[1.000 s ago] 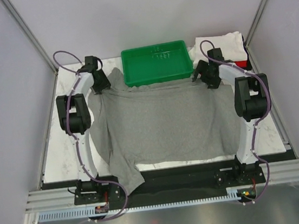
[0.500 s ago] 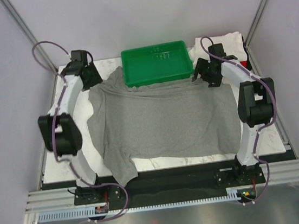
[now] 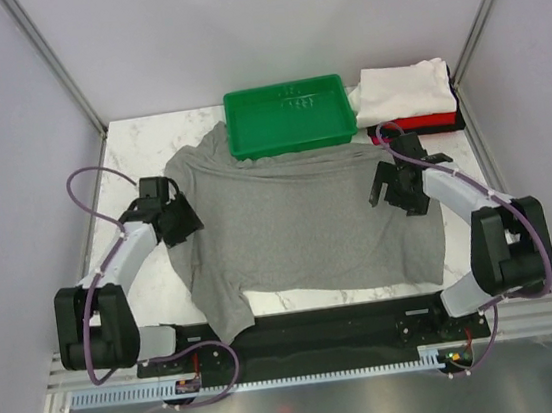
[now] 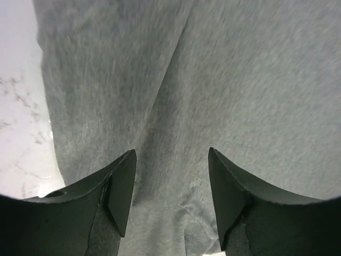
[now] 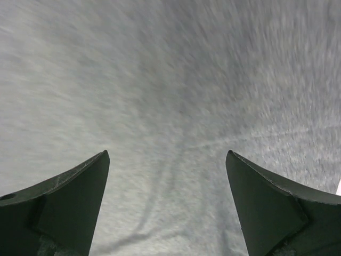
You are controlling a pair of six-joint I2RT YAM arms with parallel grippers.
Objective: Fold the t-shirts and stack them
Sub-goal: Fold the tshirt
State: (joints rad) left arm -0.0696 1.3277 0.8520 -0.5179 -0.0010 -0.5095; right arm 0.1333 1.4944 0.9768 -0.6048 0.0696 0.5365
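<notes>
The large heather-grey t-shirt (image 3: 298, 224) lies spread over the middle of the table, its far edge against the green tray and one sleeve hanging over the near edge. My left gripper (image 3: 182, 221) is open and empty, over the shirt's left edge; grey cloth (image 4: 213, 90) fills its view between the fingers. My right gripper (image 3: 395, 190) is open and empty, over the shirt's right part; its view shows only grey cloth (image 5: 170, 96). A folded white shirt (image 3: 403, 90) lies on folded red (image 3: 427, 121) and black shirts at the far right.
A green plastic tray (image 3: 290, 116) stands at the far middle of the marble table (image 3: 138, 148). Grey enclosure walls rise to the left and right. A metal rail (image 3: 313, 341) runs along the near edge by the arm bases.
Both arms have pulled back from the far corners toward the near side. The shirt's far corners lie flat on the table. Both grippers are off the cloth.
</notes>
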